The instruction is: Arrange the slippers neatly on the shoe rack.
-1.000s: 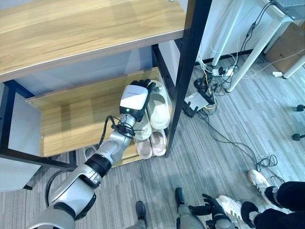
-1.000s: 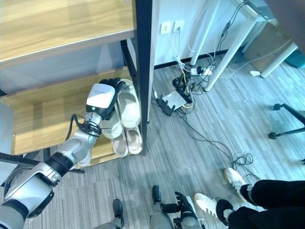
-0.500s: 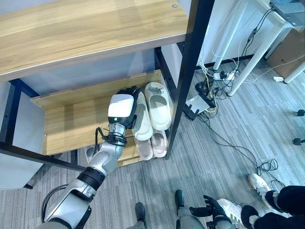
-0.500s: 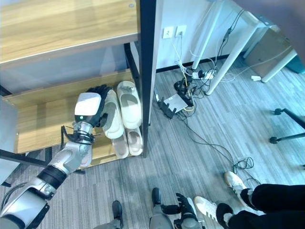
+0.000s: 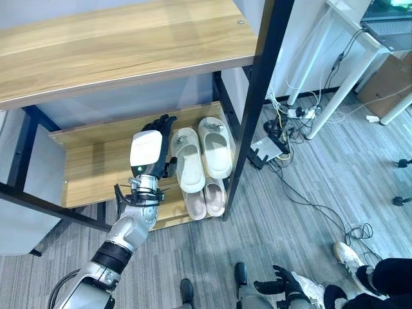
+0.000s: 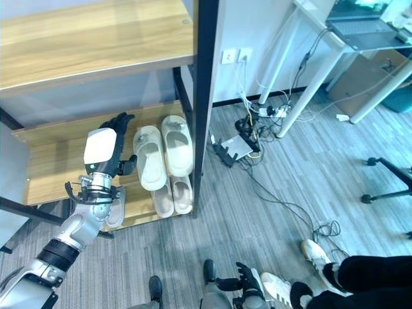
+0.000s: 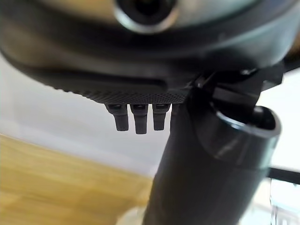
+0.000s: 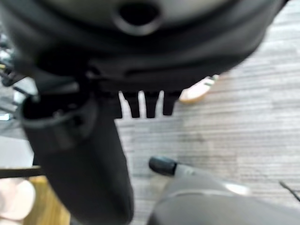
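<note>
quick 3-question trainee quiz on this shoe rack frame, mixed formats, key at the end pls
1. True or false: the left hand is curled round a cream slipper.
2. Multiple choice: where does the pair of cream slippers lie? A) on the top shelf B) on the middle shelf by the black post C) on the floor beside the white desk legs.
3. Fill in: below the cream pair, on the lowest shelf, lies a smaller ____ pair.

Key: 1 false, the hand is open beside the slippers and holds nothing. 2 B. 3 pink.
</note>
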`<state>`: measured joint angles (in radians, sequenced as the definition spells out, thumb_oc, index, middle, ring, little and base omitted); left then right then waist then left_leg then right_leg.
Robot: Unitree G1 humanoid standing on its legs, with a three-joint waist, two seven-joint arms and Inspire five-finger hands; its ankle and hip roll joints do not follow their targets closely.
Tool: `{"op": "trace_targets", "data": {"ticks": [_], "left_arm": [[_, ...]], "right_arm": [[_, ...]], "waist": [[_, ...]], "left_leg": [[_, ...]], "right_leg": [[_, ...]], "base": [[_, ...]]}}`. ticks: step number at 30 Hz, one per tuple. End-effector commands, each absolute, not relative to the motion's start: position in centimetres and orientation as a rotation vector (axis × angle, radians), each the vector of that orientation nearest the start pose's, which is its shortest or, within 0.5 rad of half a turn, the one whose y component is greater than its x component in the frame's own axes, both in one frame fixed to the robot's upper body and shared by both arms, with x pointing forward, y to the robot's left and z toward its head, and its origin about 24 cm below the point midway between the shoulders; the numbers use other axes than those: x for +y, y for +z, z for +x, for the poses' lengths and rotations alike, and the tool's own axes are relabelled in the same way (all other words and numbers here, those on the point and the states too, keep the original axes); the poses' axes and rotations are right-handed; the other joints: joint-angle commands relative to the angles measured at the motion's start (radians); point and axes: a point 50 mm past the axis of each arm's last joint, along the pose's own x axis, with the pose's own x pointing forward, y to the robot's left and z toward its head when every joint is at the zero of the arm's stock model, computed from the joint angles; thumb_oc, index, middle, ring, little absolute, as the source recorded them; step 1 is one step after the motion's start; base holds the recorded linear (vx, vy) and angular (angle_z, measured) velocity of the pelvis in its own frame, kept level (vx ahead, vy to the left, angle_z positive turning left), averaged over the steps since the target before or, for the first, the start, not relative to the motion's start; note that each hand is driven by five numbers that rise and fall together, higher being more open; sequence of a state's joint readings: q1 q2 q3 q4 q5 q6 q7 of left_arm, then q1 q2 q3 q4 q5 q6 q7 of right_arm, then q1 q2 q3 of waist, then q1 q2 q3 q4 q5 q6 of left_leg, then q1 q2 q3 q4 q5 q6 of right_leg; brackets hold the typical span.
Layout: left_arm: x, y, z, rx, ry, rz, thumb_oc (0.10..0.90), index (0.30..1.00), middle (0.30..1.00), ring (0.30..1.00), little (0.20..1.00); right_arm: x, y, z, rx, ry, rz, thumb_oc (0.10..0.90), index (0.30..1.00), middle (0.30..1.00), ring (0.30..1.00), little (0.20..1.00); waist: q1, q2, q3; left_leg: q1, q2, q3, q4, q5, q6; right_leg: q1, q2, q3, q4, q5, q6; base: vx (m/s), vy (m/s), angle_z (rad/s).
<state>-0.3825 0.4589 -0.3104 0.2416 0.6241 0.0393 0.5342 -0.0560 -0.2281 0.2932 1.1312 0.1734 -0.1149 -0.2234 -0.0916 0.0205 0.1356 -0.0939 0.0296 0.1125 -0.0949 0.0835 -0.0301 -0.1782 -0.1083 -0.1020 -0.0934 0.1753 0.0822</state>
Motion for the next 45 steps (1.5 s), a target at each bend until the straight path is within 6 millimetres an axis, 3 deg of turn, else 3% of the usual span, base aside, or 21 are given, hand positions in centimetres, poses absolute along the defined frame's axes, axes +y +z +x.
{"op": "trace_targets", "data": {"ticks": [1, 10, 17, 25, 37, 45], "left_arm": [[18.0, 16.1, 31.2, -0.703, 0.372, 0.957, 0.8, 0.9, 0.9, 0.9, 0.9], [18.8, 12.7, 29.7, -0.537, 0.277, 0.805, 0.8, 0.9, 0.9, 0.9, 0.9], [16.6, 10.7, 29.1, -0.475, 0.143, 0.705, 0.8, 0.9, 0.9, 0.9, 0.9], [14.6, 8.0, 30.0, -0.312, 0.074, 0.595, 0.8, 0.9, 0.9, 0.9, 0.9], [13.4, 5.5, 30.7, -0.183, 0.021, 0.576, 0.8, 0.9, 0.9, 0.9, 0.9], [12.8, 5.6, 31.0, -0.179, 0.013, 0.563, 0.8, 0.9, 0.9, 0.9, 0.9]], "right_arm": [[-21.6, -14.9, 12.8, 0.974, -0.168, -0.334, 0.8, 0.9, 0.9, 0.9, 0.9], [-21.8, -15.0, 12.5, 0.997, -0.187, -0.308, 0.8, 0.9, 0.9, 0.9, 0.9], [-21.9, -15.1, 12.2, 1.012, -0.189, -0.315, 0.8, 0.9, 0.9, 0.9, 0.9], [-21.9, -14.7, 13.1, 0.981, -0.202, -0.305, 0.8, 0.9, 0.9, 0.9, 0.9], [-21.5, -14.6, 13.8, 0.973, -0.198, -0.3, 0.8, 0.9, 0.9, 0.9, 0.9], [-21.3, -14.5, 14.1, 0.965, -0.191, -0.304, 0.8, 0.9, 0.9, 0.9, 0.9]], "waist": [[0.028, 0.018, -0.048], [0.043, 0.019, -0.07], [0.046, 0.02, -0.074], [0.035, 0.02, -0.067], [0.029, 0.012, -0.063], [0.024, 0.007, -0.058]], "left_leg": [[0.015, -0.041, 0.025, 0.008, -0.111, -0.009], [0.04, -0.043, 0.014, 0.008, -0.109, -0.01], [0.045, -0.046, 0.006, 0.008, -0.109, -0.009], [0.036, -0.045, 0.002, 0.008, -0.105, -0.005], [0.033, -0.044, 0.003, 0.008, -0.108, -0.004], [0.025, -0.042, 0.005, 0.008, -0.108, -0.004]], "right_leg": [[0.084, 0.024, -0.008, 0.006, -0.169, 0.057], [0.114, 0.022, -0.022, 0.006, -0.173, 0.053], [0.122, 0.018, -0.033, 0.006, -0.174, 0.052], [0.111, 0.017, -0.032, 0.006, -0.168, 0.054], [0.103, 0.02, -0.025, 0.006, -0.169, 0.054], [0.094, 0.02, -0.023, 0.006, -0.167, 0.055]], "base": [[0.02, -0.017, 0.04], [0.03, -0.013, 0.03], [0.01, 0.0, 0.08], [0.0, 0.0, 0.02], [0.0, 0.0, 0.0], [0.0, 0.0, 0.0]]}}
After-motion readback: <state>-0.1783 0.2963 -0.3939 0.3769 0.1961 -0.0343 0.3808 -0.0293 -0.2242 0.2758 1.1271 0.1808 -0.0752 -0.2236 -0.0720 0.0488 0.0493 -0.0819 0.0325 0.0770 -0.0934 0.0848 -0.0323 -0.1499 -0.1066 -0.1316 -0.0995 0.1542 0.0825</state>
